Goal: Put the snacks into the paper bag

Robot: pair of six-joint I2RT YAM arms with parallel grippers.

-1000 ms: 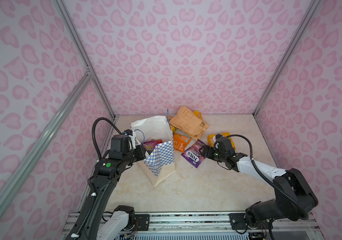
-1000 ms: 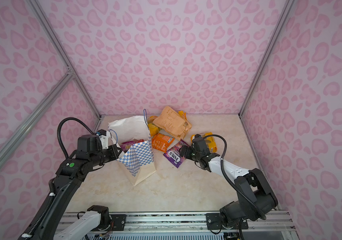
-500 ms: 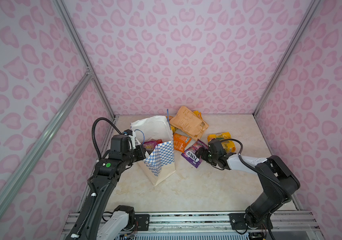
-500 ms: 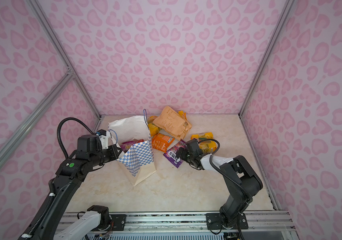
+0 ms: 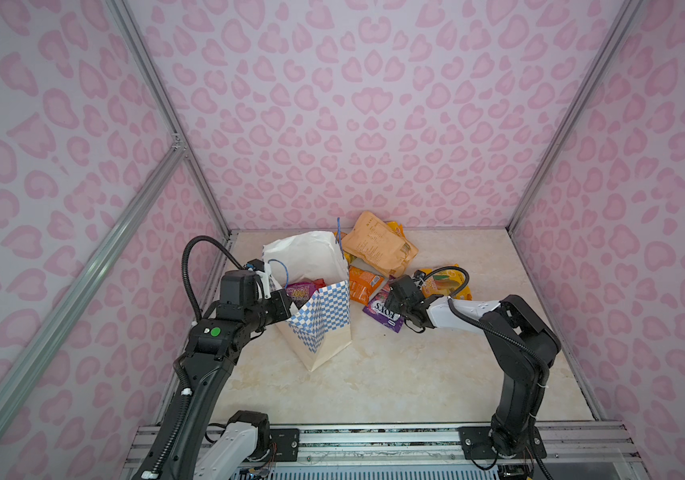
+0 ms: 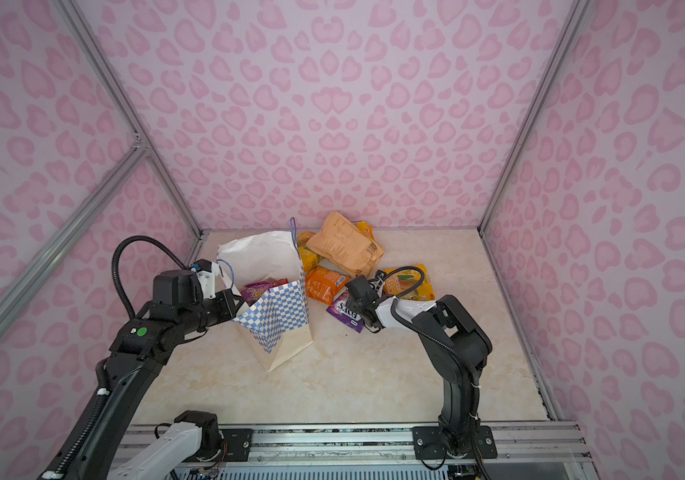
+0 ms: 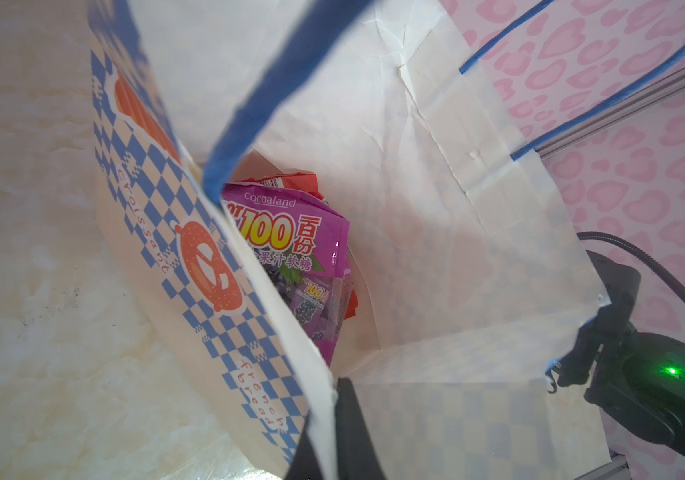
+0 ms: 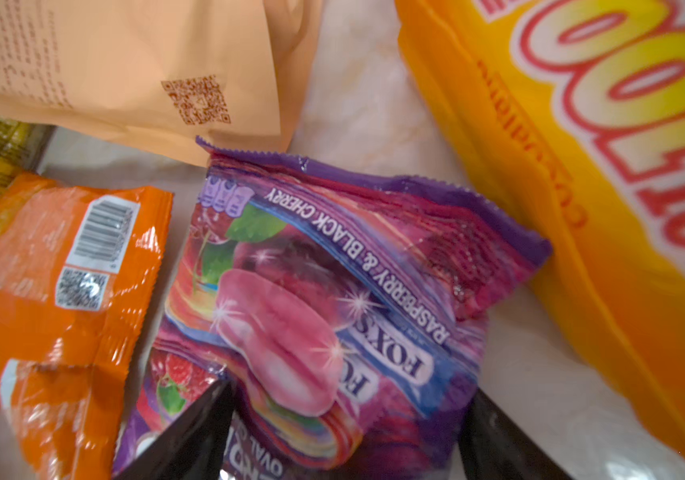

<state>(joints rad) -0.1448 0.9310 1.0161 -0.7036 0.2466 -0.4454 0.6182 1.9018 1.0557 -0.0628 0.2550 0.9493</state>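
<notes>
The paper bag [image 5: 320, 328] [image 6: 278, 320] stands open at centre-left. My left gripper [image 5: 291, 309] [image 7: 338, 399] is shut on its near rim and holds the mouth open. A purple grape packet [image 7: 291, 241] and a red packet [image 7: 295, 180] lie inside. My right gripper [image 5: 390, 305] [image 8: 345, 436] is open, low over the purple FOX'S packet [image 5: 382, 309] [image 8: 332, 291], which lies crumpled between its fingers. Around it lie an orange packet [image 5: 361, 284] [image 8: 50, 291], a yellow packet [image 5: 447, 284] [image 8: 602, 187] and the tan pouch [image 5: 378, 245] [image 8: 145, 62].
Pink patterned walls close in the table [image 5: 395, 374] on three sides. More yellow packets are half hidden under the tan pouch by the back wall. The right arm's cable loops over the yellow packet.
My right gripper has slid left from beside the yellow packet onto the FOX'S packet, and its jaws have narrowed a little. The left gripper and the bag have not moved.
</notes>
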